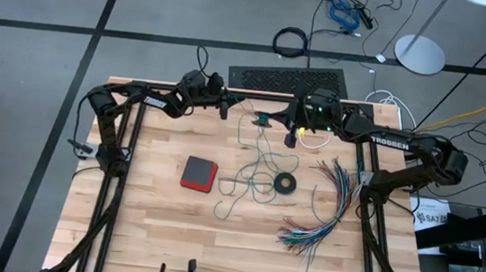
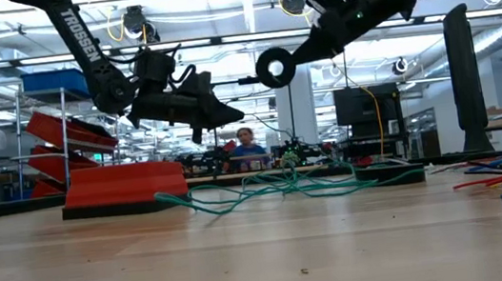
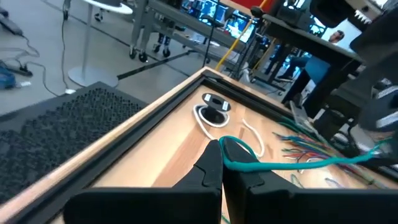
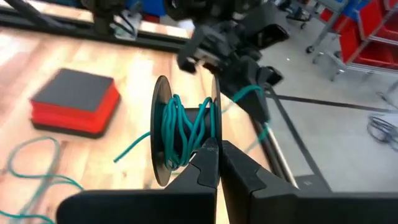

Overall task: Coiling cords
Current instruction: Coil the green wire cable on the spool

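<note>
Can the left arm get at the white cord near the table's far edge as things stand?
Probably not yet. The left gripper is shut on the teal cord, which runs over to the spool in the right gripper. The white cord lies on open wood ahead, but the left fingers are occupied.

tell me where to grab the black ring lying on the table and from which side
Probably across its band, coming straight down from above: the black ring lies flat on the table with an open centre, so one finger could drop into the hole and the other outside. The teal cord trails along one side of it; the side toward the coloured wires looks freer.
</note>
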Robot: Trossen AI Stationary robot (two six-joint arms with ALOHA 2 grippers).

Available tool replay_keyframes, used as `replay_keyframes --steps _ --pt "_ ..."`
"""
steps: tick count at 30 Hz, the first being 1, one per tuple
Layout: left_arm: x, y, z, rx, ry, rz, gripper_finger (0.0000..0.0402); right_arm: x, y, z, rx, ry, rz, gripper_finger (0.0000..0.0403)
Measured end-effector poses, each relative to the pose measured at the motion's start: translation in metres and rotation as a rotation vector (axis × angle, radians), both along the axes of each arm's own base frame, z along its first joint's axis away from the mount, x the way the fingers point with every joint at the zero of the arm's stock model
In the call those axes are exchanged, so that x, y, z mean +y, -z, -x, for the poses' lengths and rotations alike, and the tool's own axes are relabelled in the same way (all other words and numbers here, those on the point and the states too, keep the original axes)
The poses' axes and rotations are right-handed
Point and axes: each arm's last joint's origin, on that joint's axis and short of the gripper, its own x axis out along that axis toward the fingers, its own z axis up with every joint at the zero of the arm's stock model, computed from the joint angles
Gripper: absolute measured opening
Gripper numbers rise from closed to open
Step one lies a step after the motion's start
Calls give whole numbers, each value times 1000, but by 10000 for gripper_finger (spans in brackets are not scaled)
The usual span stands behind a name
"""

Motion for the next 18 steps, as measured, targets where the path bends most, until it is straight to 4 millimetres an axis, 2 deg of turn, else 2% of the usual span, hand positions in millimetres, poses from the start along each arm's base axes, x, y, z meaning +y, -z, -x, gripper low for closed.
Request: replay_keyframes --steps 9,18 --pt "-3 0 -2 -13 18 60 1 -4 9 1 112 95 113 0" --pt "-2 1 -2 -14 10 117 1 -8 27 -10 241 140 253 0"
